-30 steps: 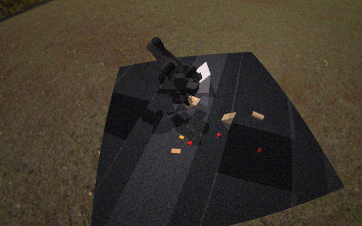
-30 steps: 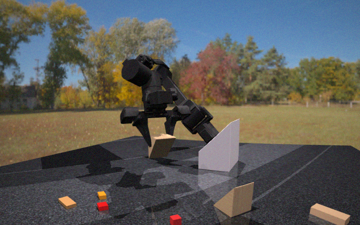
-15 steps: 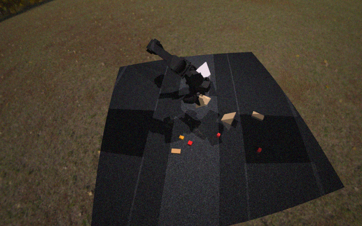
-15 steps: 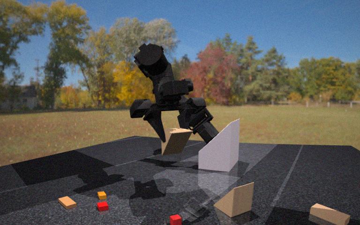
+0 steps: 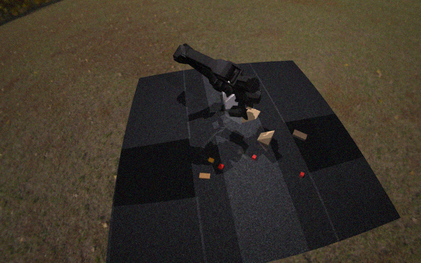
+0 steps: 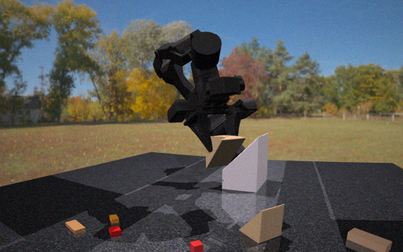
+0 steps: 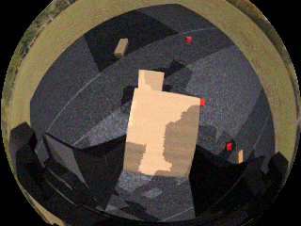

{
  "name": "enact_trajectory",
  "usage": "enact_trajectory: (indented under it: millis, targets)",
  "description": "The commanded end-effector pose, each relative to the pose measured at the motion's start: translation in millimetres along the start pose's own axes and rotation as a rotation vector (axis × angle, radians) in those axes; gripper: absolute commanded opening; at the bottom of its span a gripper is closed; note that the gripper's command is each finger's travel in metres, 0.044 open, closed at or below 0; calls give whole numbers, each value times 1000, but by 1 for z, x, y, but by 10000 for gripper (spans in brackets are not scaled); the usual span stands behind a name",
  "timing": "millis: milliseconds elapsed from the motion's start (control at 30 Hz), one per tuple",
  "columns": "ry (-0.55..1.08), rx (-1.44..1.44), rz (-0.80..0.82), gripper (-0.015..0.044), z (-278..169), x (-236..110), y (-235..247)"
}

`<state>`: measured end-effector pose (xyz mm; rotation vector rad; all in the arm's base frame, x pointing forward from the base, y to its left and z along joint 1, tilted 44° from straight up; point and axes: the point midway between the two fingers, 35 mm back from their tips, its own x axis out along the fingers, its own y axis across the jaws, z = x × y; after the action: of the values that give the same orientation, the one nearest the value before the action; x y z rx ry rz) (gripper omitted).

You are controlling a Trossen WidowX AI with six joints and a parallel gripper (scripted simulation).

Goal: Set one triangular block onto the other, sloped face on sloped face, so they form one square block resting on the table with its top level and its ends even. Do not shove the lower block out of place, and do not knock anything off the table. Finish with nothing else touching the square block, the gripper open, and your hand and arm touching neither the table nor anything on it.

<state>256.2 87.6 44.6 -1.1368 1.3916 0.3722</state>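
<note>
One triangular block (image 6: 223, 149) between tool (image 6: 221, 142) fingers

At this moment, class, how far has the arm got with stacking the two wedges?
Done: the gripper is shut on one tan wedge and holds it off the table. In hand: carrying it above the table. Left: mate it slope to slope with the other tan wedge on the table, open the gripper and back away.

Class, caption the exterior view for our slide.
Gripper holds a tan wedge above the table, beside a white wedge.
</note>
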Motion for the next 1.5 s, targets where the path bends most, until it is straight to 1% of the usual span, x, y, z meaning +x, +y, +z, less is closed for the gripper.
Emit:
enact_trajectory:
  millis: [0, 133, 300, 833, 1067, 1300, 1467]
  targets:
    - [-3, 8, -9, 0, 17, 0, 11]
    - [-2, 9, -14, 0, 31, 2, 24]
    - [-1, 9, -15, 0, 34, 5, 26]
    - [-2, 10, -18, 0, 34, 79, 23]
    - [-2, 10, -18, 0, 31, 82, 28]
    - [-2, 10, -19, 0, 31, 108, 27]
    - [-2, 10, -20, 0, 32, 112, 27]
